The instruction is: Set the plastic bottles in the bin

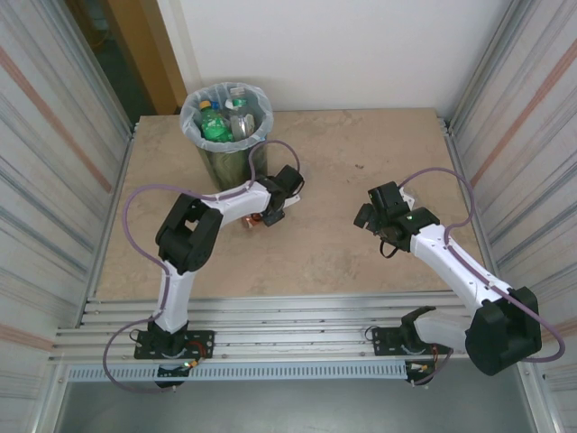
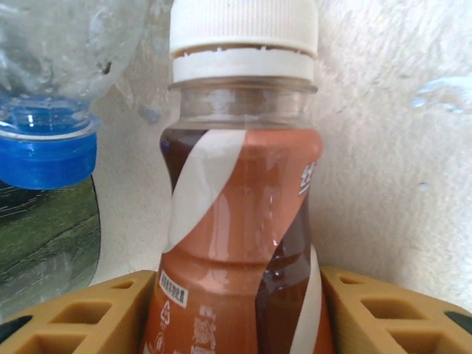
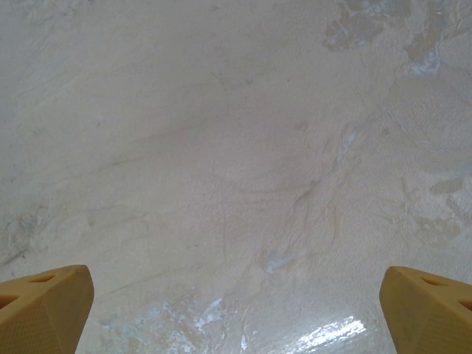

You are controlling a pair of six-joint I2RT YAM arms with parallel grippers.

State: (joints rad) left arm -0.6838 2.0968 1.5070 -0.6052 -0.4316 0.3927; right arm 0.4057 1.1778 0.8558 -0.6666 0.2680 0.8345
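Bin [image 1: 225, 153]: tall dark shiny cylinder with a pale translucent bag folded over the rim, at the far left-centre of the worktop [image 1: 343, 262]. The top external view looks into it. A green bottle [image 1: 215, 124] and a clear bottle [image 1: 240, 110] sit inside, and the rest of the pile is hard to separate. The worktop is a beige stone-look slab; the right wrist view shows it mottled and glossy, with glare patches.

The left arm reaches to just in front of the bin. From above, the left tool [image 1: 263, 215] covers its load bar a brown sliver.

The left wrist view fills that in:
- **Brown bottle [image 2: 236, 243]:** white ribbed cap, clear neck, brown-orange label with a white diagonal stripe. Its base is cut off by the frame edge.
- **Yellow ribbed fingers [image 2: 110, 313]:** they sit flush on both flanks, so the tool is grasping it. Can't tell if it is off the worktop.
- **Blue-capped bottle [image 2: 44, 147]:** crumpled and clear, just left of the brown one and cropped by the frame. The dark green patch under it is unreadable.

The right tool [image 1: 372, 216] hangs over bare worktop right of centre, well apart from the bin. In its own wrist view the fingers sit at the two lower corners, wide apart with nothing between them: released.
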